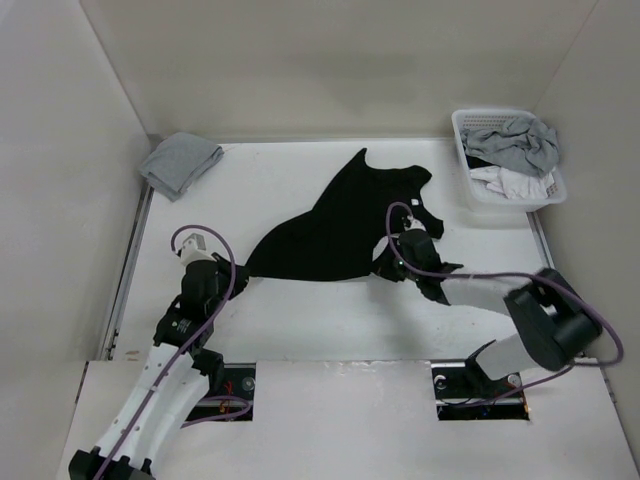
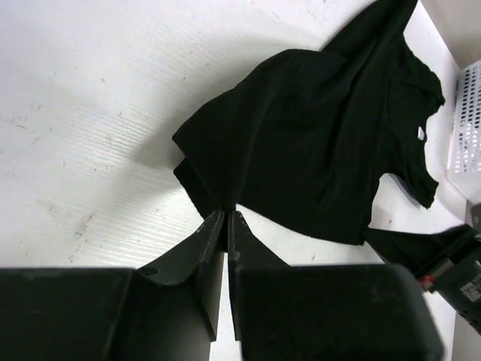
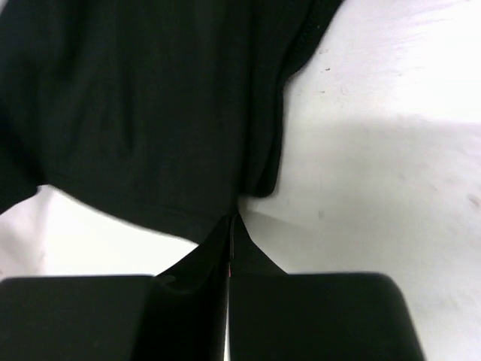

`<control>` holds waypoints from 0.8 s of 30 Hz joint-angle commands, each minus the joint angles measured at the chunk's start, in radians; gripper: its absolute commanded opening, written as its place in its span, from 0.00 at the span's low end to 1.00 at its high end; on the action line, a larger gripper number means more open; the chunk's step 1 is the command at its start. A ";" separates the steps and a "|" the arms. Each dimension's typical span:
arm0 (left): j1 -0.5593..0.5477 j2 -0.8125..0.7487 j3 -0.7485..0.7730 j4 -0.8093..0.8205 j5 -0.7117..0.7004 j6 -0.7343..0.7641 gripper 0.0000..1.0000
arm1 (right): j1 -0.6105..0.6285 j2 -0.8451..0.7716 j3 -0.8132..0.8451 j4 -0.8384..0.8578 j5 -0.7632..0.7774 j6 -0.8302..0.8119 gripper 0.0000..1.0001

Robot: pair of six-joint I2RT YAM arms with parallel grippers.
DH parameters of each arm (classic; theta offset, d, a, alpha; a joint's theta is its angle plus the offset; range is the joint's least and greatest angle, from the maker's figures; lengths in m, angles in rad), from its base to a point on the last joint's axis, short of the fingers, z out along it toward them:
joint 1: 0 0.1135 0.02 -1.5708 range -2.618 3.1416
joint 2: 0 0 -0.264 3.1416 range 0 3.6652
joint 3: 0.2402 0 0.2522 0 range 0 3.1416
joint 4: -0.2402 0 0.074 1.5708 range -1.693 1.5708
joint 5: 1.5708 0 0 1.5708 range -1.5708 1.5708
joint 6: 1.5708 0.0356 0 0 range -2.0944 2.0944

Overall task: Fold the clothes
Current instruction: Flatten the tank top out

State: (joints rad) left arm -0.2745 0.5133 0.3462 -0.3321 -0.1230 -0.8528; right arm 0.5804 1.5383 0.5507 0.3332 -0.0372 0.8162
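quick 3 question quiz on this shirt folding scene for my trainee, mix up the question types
1. True or false: the black garment lies folded inside the basket.
2. The left pincer is: A) open above bare table; B) shut on a corner of the black garment; C) shut on the basket's rim.
3. What lies at the table's far left corner?

Key: 1 false, it is spread on the table. 2 B. 3 the light grey cloth.
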 commanded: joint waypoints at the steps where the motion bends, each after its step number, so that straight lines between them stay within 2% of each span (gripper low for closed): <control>1: 0.008 0.002 0.080 0.064 0.002 0.005 0.05 | -0.017 -0.240 -0.009 -0.128 0.017 -0.008 0.00; 4: 0.001 0.017 0.120 0.085 0.008 -0.008 0.05 | 0.011 -0.494 0.070 -0.487 0.135 -0.054 0.00; 6: -0.013 0.024 0.140 0.088 0.008 -0.011 0.05 | 0.054 -0.594 0.144 -0.691 0.216 -0.060 0.00; 8: -0.027 0.021 0.146 0.082 0.002 -0.006 0.04 | 0.112 -0.627 0.222 -0.846 0.267 -0.058 0.04; 9: -0.028 0.014 0.142 0.076 0.000 -0.005 0.04 | 0.162 -0.615 0.257 -0.890 0.289 -0.055 0.10; 12: -0.006 0.001 0.114 0.059 0.009 -0.005 0.04 | 0.281 -0.551 0.296 -0.895 0.344 -0.054 0.30; 14: 0.008 -0.009 0.096 0.039 0.020 -0.008 0.04 | 0.319 -0.520 0.289 -0.872 0.373 -0.048 0.36; 19: 0.027 -0.045 0.074 -0.005 0.025 -0.006 0.04 | 0.302 -0.540 0.181 -0.801 0.353 0.000 0.37; 24: 0.028 -0.027 0.073 0.016 0.029 -0.006 0.05 | 0.279 -0.531 0.045 -0.737 0.350 0.069 0.37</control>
State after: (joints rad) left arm -0.2527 0.4820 0.4236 -0.3477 -0.1085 -0.8574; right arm 0.8696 1.0157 0.6411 -0.4526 0.2852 0.8284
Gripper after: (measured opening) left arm 0.047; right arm 0.371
